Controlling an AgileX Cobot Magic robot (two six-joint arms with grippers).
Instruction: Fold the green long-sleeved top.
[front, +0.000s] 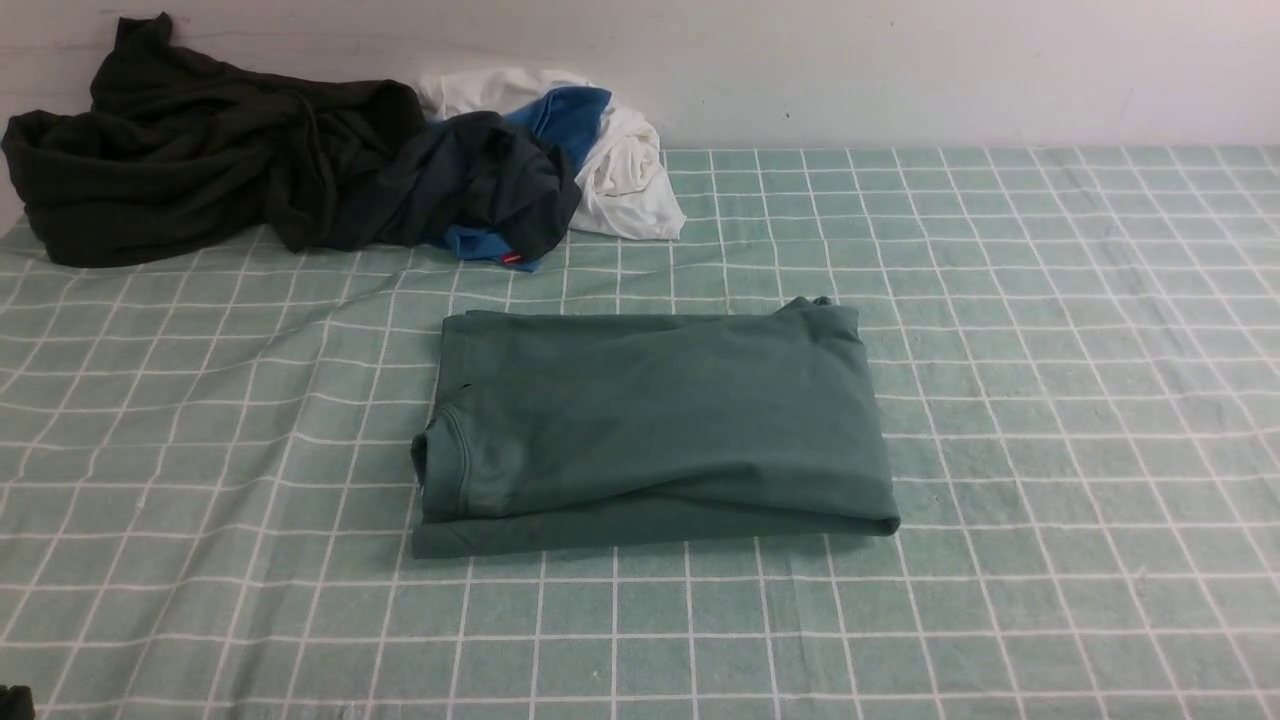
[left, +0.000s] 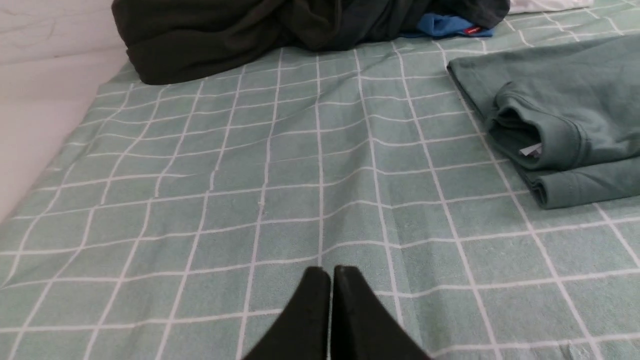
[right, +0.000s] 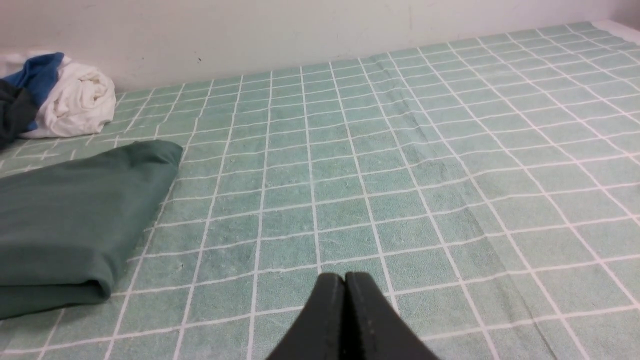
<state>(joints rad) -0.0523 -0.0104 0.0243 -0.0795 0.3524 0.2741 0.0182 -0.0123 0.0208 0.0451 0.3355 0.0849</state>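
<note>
While the left gripper (left: 330, 272) sits fully closed on nothing over the checked cloth (front: 1050, 400), the green long-sleeved top (front: 650, 420) lies folded into a neat rectangle mid-desk, collar facing left. Right gripper (right: 345, 277) is pinched together too, empty.

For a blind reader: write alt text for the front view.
A green top lies folded into a neat rectangle mid-table on a mint grid cloth. A heap of dark, blue and white clothes sits at the far left by the wall. No gripper shows.
</note>
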